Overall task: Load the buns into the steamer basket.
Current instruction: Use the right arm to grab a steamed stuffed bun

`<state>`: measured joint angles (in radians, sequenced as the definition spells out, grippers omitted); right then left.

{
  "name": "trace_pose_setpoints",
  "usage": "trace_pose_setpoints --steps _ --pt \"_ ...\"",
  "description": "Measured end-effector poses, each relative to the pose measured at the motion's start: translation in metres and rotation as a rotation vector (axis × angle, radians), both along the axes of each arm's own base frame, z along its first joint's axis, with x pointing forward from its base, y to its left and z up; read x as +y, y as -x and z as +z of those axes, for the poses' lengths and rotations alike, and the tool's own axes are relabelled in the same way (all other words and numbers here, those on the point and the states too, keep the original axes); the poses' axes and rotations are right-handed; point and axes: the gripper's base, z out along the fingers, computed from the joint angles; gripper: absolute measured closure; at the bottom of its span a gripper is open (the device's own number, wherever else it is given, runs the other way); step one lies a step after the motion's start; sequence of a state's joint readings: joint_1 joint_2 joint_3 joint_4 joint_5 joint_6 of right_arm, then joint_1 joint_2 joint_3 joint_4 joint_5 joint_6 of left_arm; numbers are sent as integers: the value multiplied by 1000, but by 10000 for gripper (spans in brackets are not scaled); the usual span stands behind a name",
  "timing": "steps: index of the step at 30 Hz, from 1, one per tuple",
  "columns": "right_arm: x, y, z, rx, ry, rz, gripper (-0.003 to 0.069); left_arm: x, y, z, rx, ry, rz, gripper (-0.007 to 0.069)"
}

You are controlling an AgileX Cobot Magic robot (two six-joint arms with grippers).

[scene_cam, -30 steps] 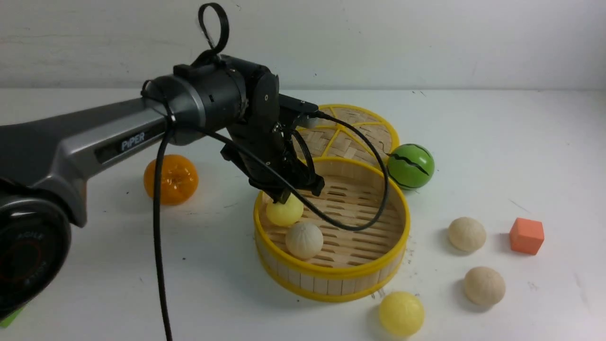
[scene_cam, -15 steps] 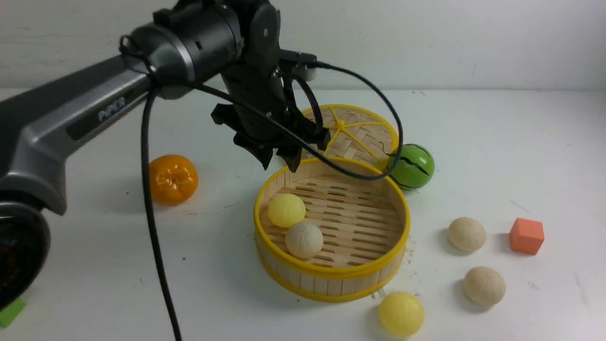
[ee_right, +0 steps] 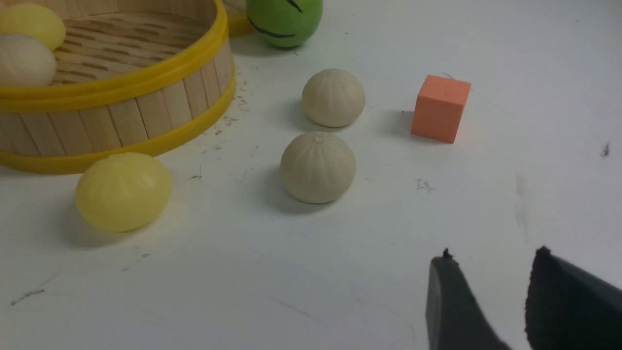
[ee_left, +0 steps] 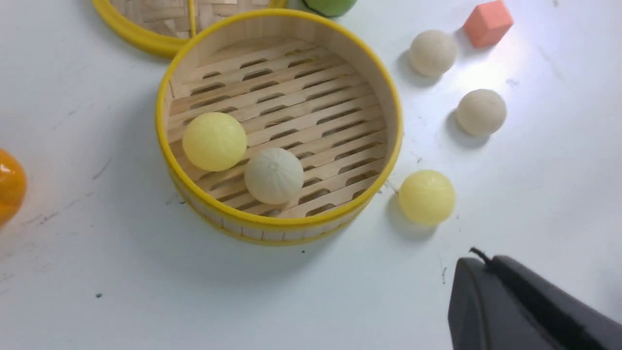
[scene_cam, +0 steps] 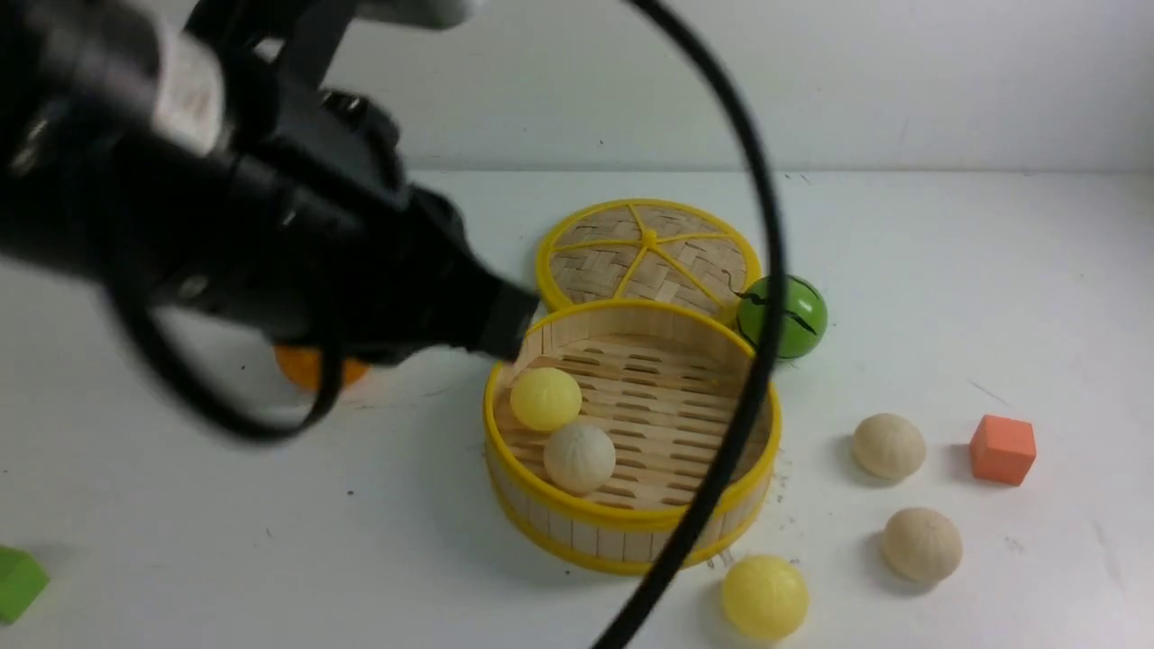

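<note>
**A:** Showing the steamer basket (scene_cam: 622,541) at mid-table, holding two of the five buns: a pale yellow bun (scene_cam: 544,398) and a cream pleated bun (scene_cam: 579,458). Lying just beside each other on the slatted floor, close to the basket's left wall.

**B:** Leaving how many outside?

**A:** Leaving three, all resting on the white table (scene_cam: 270,505) to the basket's right. Counting a second yellow bun (scene_cam: 764,597) just beside the near rim, then a far cream bun (scene_cam: 889,445) and a near cream bun (scene_cam: 921,543) farther right, near an orange cube (scene_cam: 1002,449).

**B:** Judging progress how?

**A:** Judging it as somewhat under halfway: two placed, three waiting to be picked up and carried over.

**B:** Reporting the pincers?

**A:** Showing the left gripper (ee_left: 491,287) raised above the table, blurred in the front view at the basket's left side, jaws pressed together and carrying nothing. Showing the right gripper (ee_right: 493,257) in its own wrist view, jaws standing apart with nothing between them, hovering near the two cream buns outside and touching neither.

**B:** Noting anything not belonging to the task?

**A:** Noting the woven lid (scene_cam: 649,252) lying flat behind the basket, the green watermelon ball (scene_cam: 793,315) beside the basket's far right rim, and an orange fruit (scene_cam: 306,368) mostly hidden behind the left arm. Treating none of these as cargo.
</note>
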<state>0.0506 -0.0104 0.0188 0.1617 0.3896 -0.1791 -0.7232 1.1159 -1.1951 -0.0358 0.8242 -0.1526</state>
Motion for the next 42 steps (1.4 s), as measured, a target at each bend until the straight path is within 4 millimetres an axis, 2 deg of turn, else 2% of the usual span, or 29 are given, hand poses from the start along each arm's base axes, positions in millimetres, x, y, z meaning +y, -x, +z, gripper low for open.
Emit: trace_pose_setpoints --steps 2,3,4,5,6,7,8,9,10,12,13,16,20,21,22,23,24,25,27,32,34,35,37,38,39,40,41,42 --pt "0 0 0 0 0 0 419 19 23 -22 -53 84 8 638" --pt "0 0 0 0 0 0 419 33 39 -41 -80 130 15 638" --pt "0 0 0 0 0 0 419 35 41 -38 -91 140 15 638" --pt "0 0 0 0 0 0 419 45 53 -58 -123 192 23 638" --pt "0 0 0 0 0 0 419 54 63 -65 -166 249 29 638" --pt "0 0 0 0 0 0 419 65 75 -82 -210 307 38 638" --pt "0 0 0 0 0 0 419 70 80 -95 -226 329 43 638" --pt "0 0 0 0 0 0 419 71 81 -96 -240 347 45 638" --pt "0 0 0 0 0 0 419 81 91 -114 -284 407 56 638" --pt "0 0 0 0 0 0 419 86 96 -121 -324 452 61 638" --pt "0 0 0 -1 0 0 419 91 101 -134 -349 479 67 638" --pt "0 0 1 -7 -18 -1 419 98 108 -152 -373 506 71 638" --pt "4 -1 2 -21 -191 -14 419 100 111 -165 -355 489 71 638" --pt "5 -2 6 -45 -328 -30 419 100 111 -171 -343 478 72 638" --pt "6 -2 7 -47 -361 -33 419 100 111 -171 -342 477 72 638" --pt "6 -3 11 -73 -494 -49 419 100 111 -175 -331 467 72 638" --pt "6 -3 13 -87 -574 -59 419 100 111 -177 -323 460 72 638" --pt "6 -3 14 -91 -578 -61 419 100 111 -177 -323 460 72 638" --pt "6 -4 18 -113 -756 -82 419 100 111 -178 -315 453 71 638" --pt "5 -3 29 -149 -878 -88 424 100 111 -179 -310 448 71 638" --pt "13 -1 60 -104 -805 -3 449 100 111 -179 -309 448 71 638" --pt "16 -3 71 -62 -748 24 463 100 111 -179 -309 448 71 638" --pt "24 -10 106 60 -587 110 489 100 111 -179 -309 448 71 638" --pt "28 -17 112 141 -531 137 498 100 111 -179 -309 448 71 638" --pt "28 -18 120 142 -508 146 501 100 111 -179 -309 448 71 638" --pt "32 -32 136 273 -411 189 518 100 111 -179 -309 448 71 638" --pt "34 -49 143 425 -344 217 529 100 111 -179 -309 447 71 638" --pt "34 -58 149 472 -311 225 536 100 111 -179 -309 447 71 638"
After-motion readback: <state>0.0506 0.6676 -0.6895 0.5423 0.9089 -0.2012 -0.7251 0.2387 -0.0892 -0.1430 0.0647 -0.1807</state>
